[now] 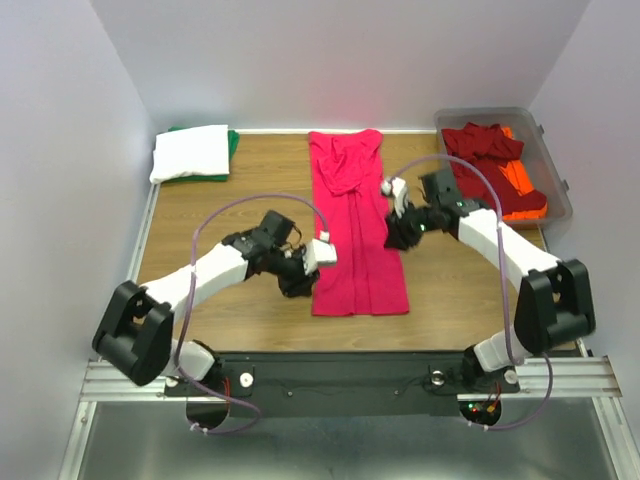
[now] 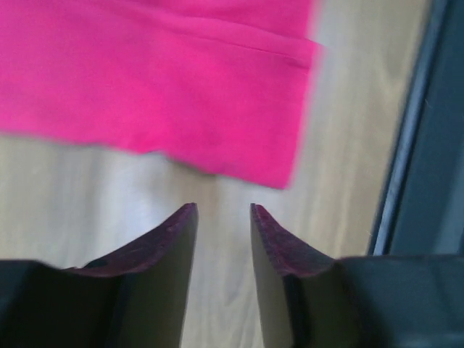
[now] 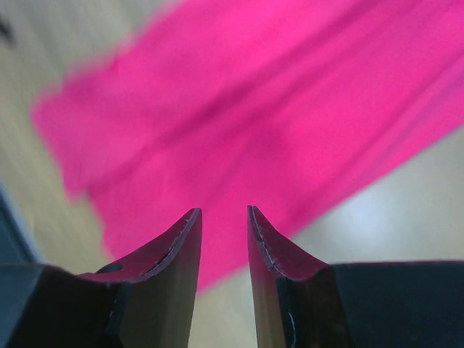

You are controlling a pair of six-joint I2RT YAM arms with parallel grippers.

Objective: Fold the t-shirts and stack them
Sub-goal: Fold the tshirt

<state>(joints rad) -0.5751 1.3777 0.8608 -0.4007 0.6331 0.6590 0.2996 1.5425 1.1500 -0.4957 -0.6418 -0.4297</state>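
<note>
The left claw, fingers apart and empty, hangs by the near left corner of the pink-red t-shirt, a long strip down the worktop's middle. The right claw, also parted and empty, hovers over its right edge. A folded white t-shirt lies at the far left corner.

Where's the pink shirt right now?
Top view: pink shirt lies folded lengthwise at table centre, between left gripper and right gripper, neither holding it.
</note>
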